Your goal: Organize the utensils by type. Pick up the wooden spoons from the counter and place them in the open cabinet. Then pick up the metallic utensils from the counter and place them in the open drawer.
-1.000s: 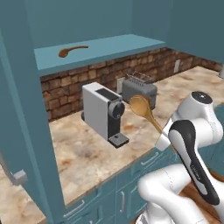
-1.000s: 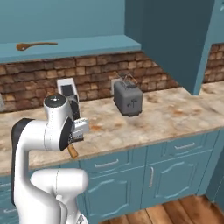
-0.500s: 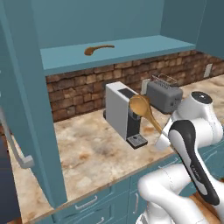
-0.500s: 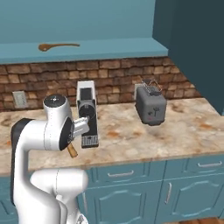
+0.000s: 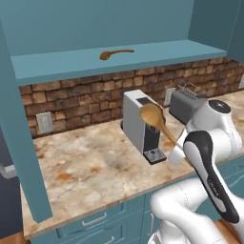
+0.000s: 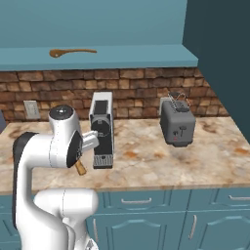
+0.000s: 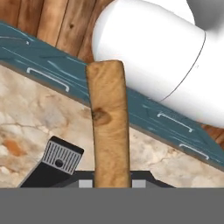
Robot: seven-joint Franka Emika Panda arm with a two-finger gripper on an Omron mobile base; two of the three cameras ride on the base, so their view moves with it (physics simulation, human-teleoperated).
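**A:** Wooden spoons: where do they sit?

**B:** I count two. One wooden spoon [image 5: 160, 125] is clamped by its handle in the gripper [image 5: 177, 153], jaws narrowed onto it; it slants from frame centre toward lower right, bowl uppermost. The other spoon [image 5: 116, 53] lies flat on the cabinet shelf [image 5: 71, 64], upper middle of frame.

**A:** So the move?

**B:** Judging by that, upward: the shelf lies above the held spoon. One coffee machine [image 5: 142, 125], one toaster [image 6: 177, 123] on the counter [image 5: 90, 167].

tabletop [image 5: 90, 167] in front of me carries coffee machine [image 5: 143, 126], toaster [image 6: 177, 124]; cabinet shelf [image 5: 57, 66] has one wooden spoon [image 5: 116, 53]
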